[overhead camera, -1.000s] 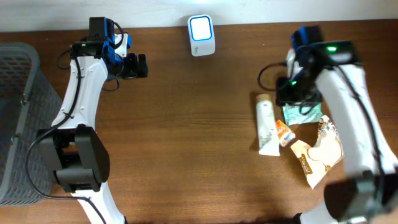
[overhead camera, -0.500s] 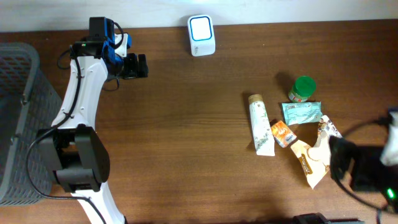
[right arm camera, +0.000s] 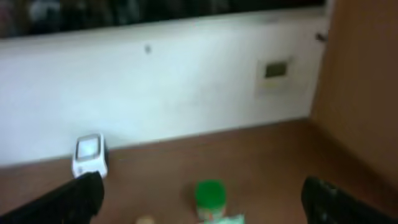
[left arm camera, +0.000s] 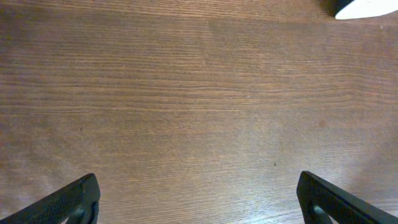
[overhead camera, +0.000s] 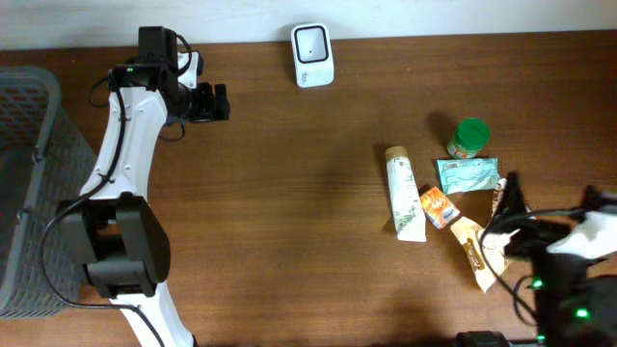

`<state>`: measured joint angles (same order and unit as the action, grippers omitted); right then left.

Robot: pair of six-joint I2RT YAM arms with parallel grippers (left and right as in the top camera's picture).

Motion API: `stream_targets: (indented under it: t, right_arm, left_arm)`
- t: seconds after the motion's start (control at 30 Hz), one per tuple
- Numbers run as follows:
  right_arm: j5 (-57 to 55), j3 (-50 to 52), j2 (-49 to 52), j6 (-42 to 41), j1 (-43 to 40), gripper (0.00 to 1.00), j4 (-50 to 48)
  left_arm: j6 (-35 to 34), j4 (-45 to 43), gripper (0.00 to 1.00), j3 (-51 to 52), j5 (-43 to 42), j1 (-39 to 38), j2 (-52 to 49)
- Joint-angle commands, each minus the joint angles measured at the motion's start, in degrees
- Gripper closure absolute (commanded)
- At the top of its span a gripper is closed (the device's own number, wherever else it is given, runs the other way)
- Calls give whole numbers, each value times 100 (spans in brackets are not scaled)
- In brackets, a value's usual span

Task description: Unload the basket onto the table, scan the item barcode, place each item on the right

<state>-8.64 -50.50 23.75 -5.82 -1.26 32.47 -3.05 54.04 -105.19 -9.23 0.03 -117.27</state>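
- The right gripper hangs wide open and empty beside the tan pouch; the left gripper, likewise spread, holds nothing.
- The items lie clustered, well apart from the scanner.
- A good grasp takes one item alone and leaves its barcode uncovered.

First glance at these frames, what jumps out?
The cluster at the right of the table: a white tube, a green-lidded jar, a teal packet and a tan pouch lying close together. Then the white scanner at the far edge, and the grey basket at the left edge.
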Motion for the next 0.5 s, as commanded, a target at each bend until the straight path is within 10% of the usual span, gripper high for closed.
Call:
stream_targets:
  t: [0.0,0.17,0.47]
  right_arm:
    - [400,1718,-791,4,-44,2,-1499]
    - [544,3856,-1814,0,-26,2,-3322]
    - [579,5018,-2356,-63,-26,2,-3154]
  left_arm:
    - [-76,7,1,15,-42,0,-4]
    - [-76,7,1,15,-42,0,-4]
    - [-76,7,1,15,-44,0,-4]
